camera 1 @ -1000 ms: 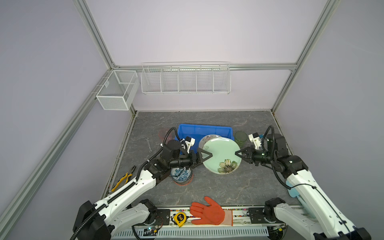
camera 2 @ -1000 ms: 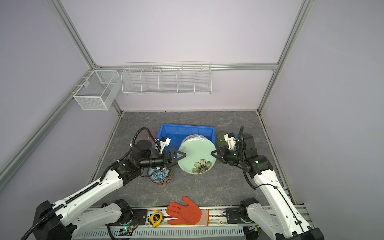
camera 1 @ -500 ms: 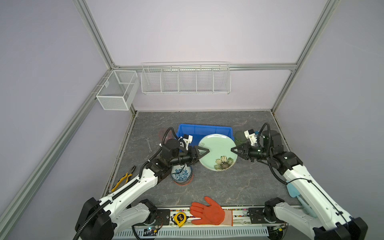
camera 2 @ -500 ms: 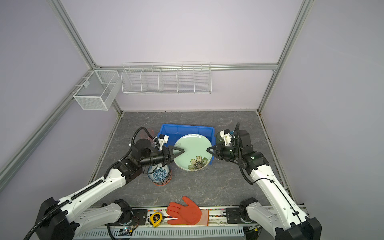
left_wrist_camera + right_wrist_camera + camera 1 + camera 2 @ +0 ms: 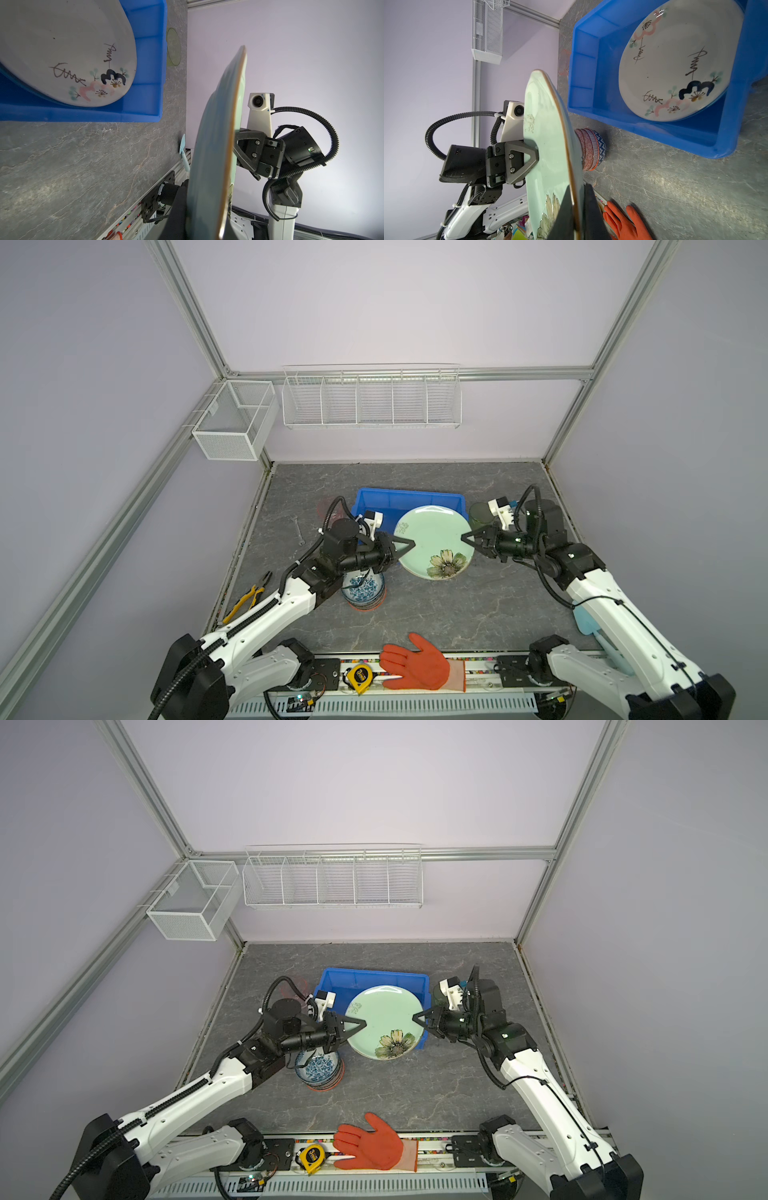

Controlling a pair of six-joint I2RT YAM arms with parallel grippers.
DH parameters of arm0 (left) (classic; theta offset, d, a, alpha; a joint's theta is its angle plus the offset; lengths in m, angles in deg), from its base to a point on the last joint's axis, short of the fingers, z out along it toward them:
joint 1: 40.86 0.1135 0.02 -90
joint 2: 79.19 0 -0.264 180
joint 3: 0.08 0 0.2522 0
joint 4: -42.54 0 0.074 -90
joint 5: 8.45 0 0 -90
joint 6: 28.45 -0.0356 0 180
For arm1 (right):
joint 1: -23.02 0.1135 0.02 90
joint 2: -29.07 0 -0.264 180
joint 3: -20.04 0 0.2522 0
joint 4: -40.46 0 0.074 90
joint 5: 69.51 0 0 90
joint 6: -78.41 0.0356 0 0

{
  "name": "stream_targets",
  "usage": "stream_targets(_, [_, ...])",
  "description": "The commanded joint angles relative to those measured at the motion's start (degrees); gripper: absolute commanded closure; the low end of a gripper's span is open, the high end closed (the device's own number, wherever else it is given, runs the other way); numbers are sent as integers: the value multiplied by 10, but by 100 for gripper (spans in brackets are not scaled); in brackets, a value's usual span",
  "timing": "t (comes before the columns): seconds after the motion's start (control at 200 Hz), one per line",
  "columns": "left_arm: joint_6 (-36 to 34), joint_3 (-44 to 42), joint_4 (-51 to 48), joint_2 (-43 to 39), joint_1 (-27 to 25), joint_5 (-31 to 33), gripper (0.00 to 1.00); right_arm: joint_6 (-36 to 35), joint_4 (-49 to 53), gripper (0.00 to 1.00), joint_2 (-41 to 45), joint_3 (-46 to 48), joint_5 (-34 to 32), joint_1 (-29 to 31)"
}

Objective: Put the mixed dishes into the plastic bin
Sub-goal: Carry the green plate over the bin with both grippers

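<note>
left gripper: fingers closed on the left rim of the mint green plate | right gripper: clamped on the opposite rim | mint green plate: lifted, tilted, above the near wall of the blue bin | floral cream plate: inside the bin | bowl stack: on the table, under the left arm

The mint plate hides most of the blue bin's floor.

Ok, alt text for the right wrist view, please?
A mint green plate, edge-on, clamped at opposite rims by the right gripper and left gripper. Beyond it, the blue bin holds a floral cream plate; stacked bowls sit outside.
</note>
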Motion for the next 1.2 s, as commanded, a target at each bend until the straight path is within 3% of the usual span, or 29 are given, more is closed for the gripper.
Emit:
stream_targets(0.0, [7, -2, 33, -6, 3, -1, 100, -6, -23, 94, 9, -23, 17, 6])
stream_targets(0.42, [-1, 0, 27, -10, 26, -14, 100, -25, 17, 76, 27, -25, -11, 6])
stream_targets(0.655, [-8, 8, 21, -6, 39, -24, 100, -32, 39, 51, 39, -27, -26, 6])
stream_targets(0.885, [-29, 26, 6, 13, 64, -40, 100, -49, 79, 40, 61, -32, -41, 6])
stream_targets(1.095, [-62, 66, -10, 58, 112, -76, 100, -63, 127, 23, 108, -21, -69, 6])
stream_targets(1.14, [-75, 79, -20, 68, 122, -83, 100, -67, 139, 9, 120, -19, -74, 6])
stream_targets(1.195, [-84, 93, -25, 83, 133, -91, 100, -73, 156, 3, 135, -17, -84, 6])
